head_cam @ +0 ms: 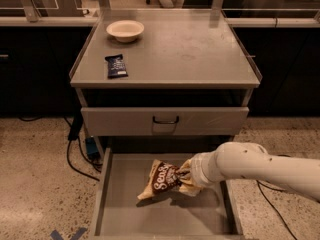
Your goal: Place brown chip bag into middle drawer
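The brown chip bag (161,179), dark brown and cream with white script lettering, hangs tilted low inside the open middle drawer (127,209), just above or touching its grey floor. My gripper (186,178) reaches in from the right on a white arm and is shut on the bag's right end. The fingers are mostly hidden behind the bag and the wrist.
A closed grey drawer front with a black loop handle (165,120) sits above the open drawer. On the cabinet top are a white bowl (125,30) and a dark-blue snack bar wrapper (116,65). Black cables (75,154) trail on the floor at left.
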Action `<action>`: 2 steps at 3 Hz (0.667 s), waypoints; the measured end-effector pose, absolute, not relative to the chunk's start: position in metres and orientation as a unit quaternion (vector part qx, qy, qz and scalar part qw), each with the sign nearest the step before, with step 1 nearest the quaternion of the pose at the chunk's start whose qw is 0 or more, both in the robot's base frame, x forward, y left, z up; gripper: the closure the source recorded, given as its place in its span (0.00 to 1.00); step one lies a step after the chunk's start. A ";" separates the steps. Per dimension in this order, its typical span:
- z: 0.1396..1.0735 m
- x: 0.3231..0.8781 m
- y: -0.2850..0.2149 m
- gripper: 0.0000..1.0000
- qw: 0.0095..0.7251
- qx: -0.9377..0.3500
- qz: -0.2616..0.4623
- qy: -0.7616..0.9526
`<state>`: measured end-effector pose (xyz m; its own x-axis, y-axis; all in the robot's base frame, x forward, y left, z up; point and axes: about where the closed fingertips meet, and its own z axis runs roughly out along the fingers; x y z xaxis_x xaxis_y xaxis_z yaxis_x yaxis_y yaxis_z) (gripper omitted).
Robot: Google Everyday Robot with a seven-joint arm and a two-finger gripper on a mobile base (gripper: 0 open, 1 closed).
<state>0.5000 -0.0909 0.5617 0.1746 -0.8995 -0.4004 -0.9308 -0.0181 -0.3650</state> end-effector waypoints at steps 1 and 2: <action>0.527 0.503 -0.091 1.00 0.273 -0.722 0.025 0.635; 0.488 0.507 -0.083 1.00 0.267 -0.739 0.024 0.618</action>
